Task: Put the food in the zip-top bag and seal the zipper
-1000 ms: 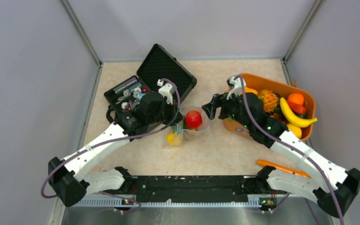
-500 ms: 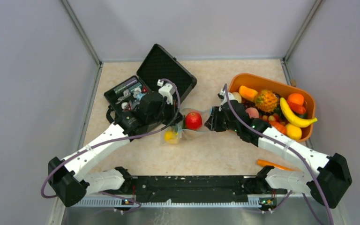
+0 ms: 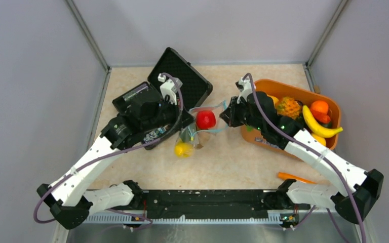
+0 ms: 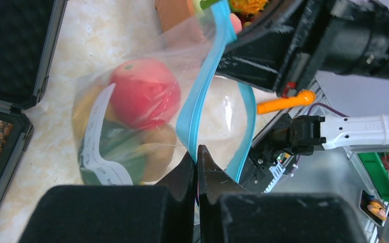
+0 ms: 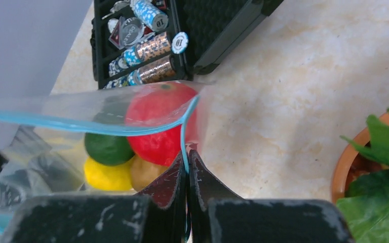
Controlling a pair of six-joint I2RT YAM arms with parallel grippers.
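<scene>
The left gripper (image 4: 196,153) is pinched fully closed on the teal zipper (image 4: 202,96) of the clear zip-top bag (image 4: 182,55), its two black fingers meeting on the strip with no gap. The right gripper (image 5: 187,156) is clamped just as tight on the zipper at the bag's opposite end. In the top view the bag is stretched between the two grippers above the beige table (image 3: 233,162), between the open black case (image 3: 180,76) and the orange basket (image 3: 304,91). Whether its bottom touches the table cannot be told. The left wrist view shows the two teal lips parted, so the mouth is open. Inside, bunched together below the zipper, are a red toy fruit (image 5: 157,121), a green fruit (image 5: 106,148), a yellow fruit (image 5: 100,174) and a tan piece (image 5: 144,173). A white label patch (image 4: 101,147) shows on the bag's wall. The case holds poker chips (image 5: 149,45). The basket holds a toy banana (image 3: 321,129), a pineapple (image 3: 289,109) and other toy food. An orange stick (image 3: 296,178) lies near the right arm's base.
</scene>
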